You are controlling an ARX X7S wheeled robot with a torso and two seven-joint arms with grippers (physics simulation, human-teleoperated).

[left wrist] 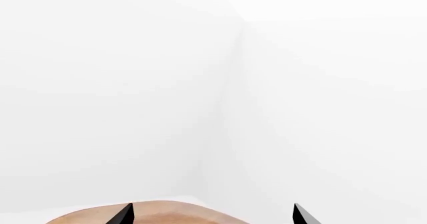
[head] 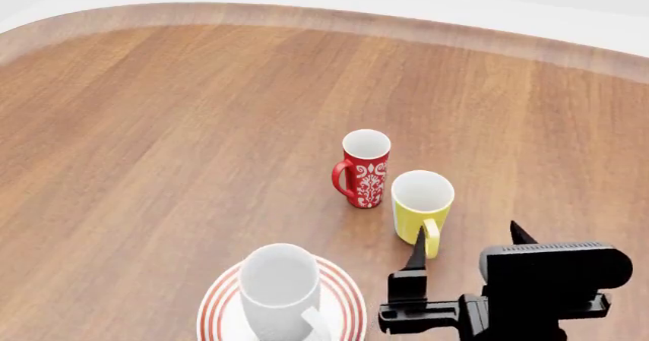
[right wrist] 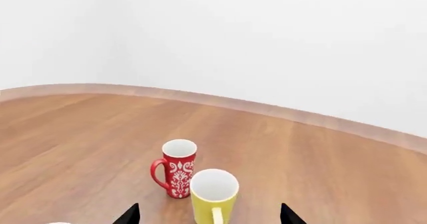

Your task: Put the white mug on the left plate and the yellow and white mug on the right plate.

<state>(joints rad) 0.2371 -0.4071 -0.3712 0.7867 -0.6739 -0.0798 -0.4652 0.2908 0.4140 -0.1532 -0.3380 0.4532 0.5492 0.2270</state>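
No readable text, label, brand, number or sign appears in any of the three views. The only marking that could be mistaken for lettering is the white floral pattern on the red mug [head: 363, 168], which is pure ornament and forms no characters. The yellow and white mug [head: 420, 210], at about four o'clock from the red one, has a plain surface, as does the white mug [head: 279, 289]. The left plate [head: 217, 307] under it carries only thin red rings at its rim.
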